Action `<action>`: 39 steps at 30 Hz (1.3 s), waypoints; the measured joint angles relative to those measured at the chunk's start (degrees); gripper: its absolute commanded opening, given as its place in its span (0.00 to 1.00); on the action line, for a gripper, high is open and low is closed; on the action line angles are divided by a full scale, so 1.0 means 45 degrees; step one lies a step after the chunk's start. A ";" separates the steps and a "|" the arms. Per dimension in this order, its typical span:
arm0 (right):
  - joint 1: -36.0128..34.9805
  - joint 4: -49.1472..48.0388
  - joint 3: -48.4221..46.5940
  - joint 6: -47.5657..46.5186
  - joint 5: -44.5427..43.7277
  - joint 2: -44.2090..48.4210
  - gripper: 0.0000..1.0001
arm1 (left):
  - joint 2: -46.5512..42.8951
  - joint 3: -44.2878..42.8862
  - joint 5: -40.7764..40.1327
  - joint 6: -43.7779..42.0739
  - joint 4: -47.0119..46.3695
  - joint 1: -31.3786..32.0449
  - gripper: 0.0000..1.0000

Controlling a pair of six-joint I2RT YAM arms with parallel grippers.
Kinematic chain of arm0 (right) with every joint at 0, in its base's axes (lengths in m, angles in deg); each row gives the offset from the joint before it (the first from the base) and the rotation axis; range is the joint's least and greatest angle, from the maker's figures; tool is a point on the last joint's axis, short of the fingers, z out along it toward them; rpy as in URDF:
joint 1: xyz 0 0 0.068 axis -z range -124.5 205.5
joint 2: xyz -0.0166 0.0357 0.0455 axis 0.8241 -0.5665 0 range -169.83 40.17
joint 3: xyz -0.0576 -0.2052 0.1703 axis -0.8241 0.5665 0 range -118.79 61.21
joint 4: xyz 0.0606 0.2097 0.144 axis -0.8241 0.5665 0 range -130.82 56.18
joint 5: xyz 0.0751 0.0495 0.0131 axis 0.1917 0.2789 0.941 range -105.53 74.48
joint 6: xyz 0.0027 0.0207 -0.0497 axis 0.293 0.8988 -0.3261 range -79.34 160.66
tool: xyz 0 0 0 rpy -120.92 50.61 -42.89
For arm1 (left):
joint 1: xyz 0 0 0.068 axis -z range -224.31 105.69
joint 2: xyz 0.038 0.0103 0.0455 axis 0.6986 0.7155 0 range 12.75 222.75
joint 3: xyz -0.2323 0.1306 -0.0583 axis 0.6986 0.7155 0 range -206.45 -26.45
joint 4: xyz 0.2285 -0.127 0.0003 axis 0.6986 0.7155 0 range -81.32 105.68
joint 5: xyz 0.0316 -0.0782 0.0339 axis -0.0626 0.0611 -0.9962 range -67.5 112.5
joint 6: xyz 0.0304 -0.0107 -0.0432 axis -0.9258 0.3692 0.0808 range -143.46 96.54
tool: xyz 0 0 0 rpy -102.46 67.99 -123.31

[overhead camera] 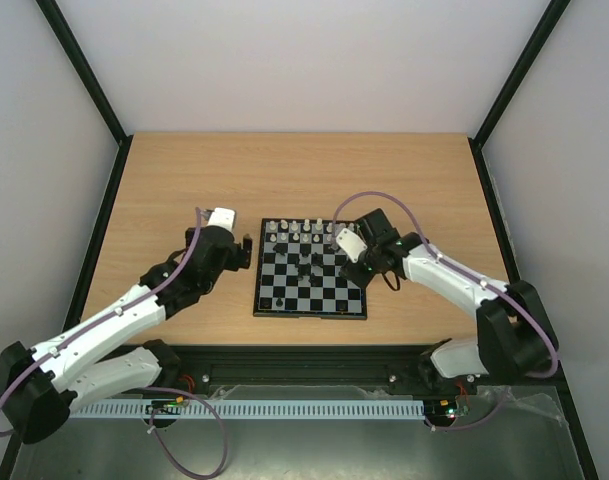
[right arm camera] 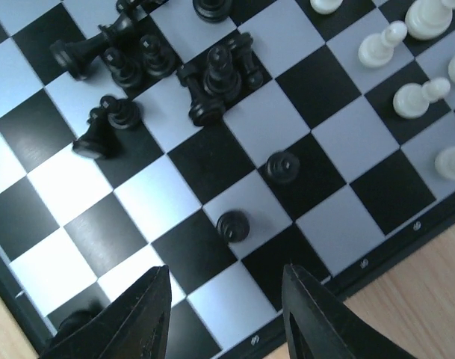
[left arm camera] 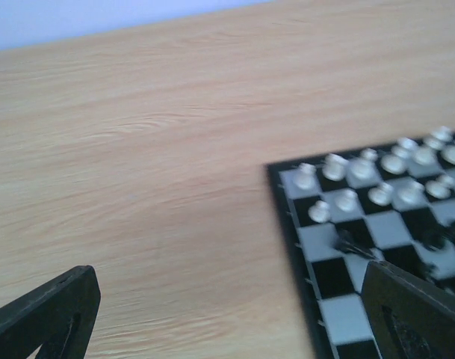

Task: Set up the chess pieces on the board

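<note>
The board [overhead camera: 284,306] lies in the middle of the table. White chess pieces [overhead camera: 296,232] stand along its far rows. Black chess pieces [overhead camera: 304,266] lie heaped near its middle. My right gripper [overhead camera: 350,268] hovers over the board's right side, open and empty. In the right wrist view its fingers [right arm camera: 137,321] straddle squares just in front of two upright black pawns [right arm camera: 232,225], with the toppled black pieces [right arm camera: 212,78] beyond and white pieces [right arm camera: 406,97] at the upper right. My left gripper [overhead camera: 246,248] is open and empty beside the board's left edge [left arm camera: 287,224].
The wooden table [overhead camera: 184,180] is enclosed by white walls with black frame posts [overhead camera: 84,70]. Both arm bases sit at the near edge on a black rail [overhead camera: 304,355].
</note>
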 measured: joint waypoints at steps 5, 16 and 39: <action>-0.0321 -0.0005 -0.1001 -0.0049 -0.0656 -0.1481 0.37 | -0.0049 0.0000 -0.0874 0.0301 -0.0010 -0.0646 0.99; -0.0345 0.0257 -0.1491 -0.0136 -0.0248 -0.2467 0.28 | -0.1015 0.0126 -0.0442 -0.0262 -0.0092 -0.0661 0.99; -0.0345 0.1287 -0.1588 0.0073 -0.0151 -0.1321 0.01 | -0.0981 0.0243 0.0675 -0.0884 -0.0121 -0.0661 0.96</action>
